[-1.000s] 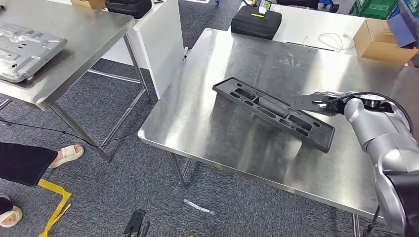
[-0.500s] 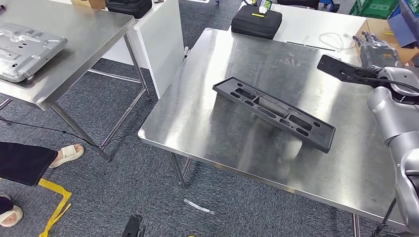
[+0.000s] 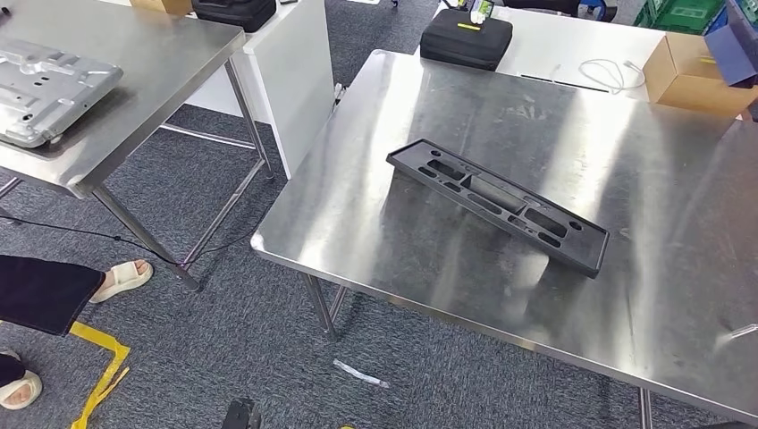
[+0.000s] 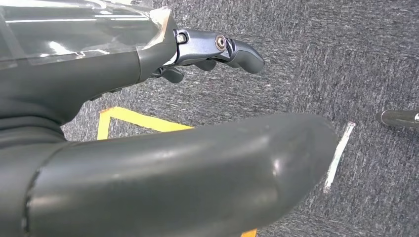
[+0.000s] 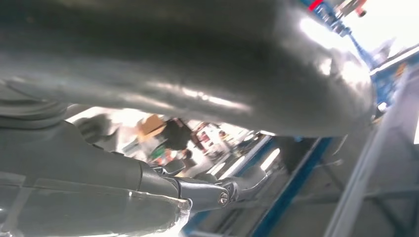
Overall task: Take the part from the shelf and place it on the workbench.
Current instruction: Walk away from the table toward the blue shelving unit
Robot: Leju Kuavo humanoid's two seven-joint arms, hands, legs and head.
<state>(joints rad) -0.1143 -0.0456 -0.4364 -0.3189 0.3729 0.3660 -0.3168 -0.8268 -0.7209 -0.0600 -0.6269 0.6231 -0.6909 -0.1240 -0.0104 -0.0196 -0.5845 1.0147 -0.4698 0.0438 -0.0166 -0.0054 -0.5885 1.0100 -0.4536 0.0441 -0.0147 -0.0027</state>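
Note:
The part [image 3: 497, 204], a long black tray with several recesses, lies flat and slantwise in the middle of the steel workbench [image 3: 626, 295] in the head view, with nothing touching it. My left hand [image 4: 123, 148] hangs over grey carpet, its dark fingers [image 4: 222, 47] held away from the thick thumb and holding nothing. My right hand [image 5: 148, 79] is raised before a blurred background; its fingers [image 5: 217, 192] are stretched out, apart from the thumb, with nothing in them.
A second steel table [image 3: 134, 54] at the left carries a metal plate [image 3: 45, 85]. Behind the workbench are a black case [image 3: 465, 37], a white cable [image 3: 608, 73] and a cardboard box [image 3: 693, 71]. A person's sandalled foot [image 3: 121, 279] is on the floor at the left.
My right arm, which reached to the part's right end a second ago, has lifted up and away and left the head view. The part has stayed where it lay.

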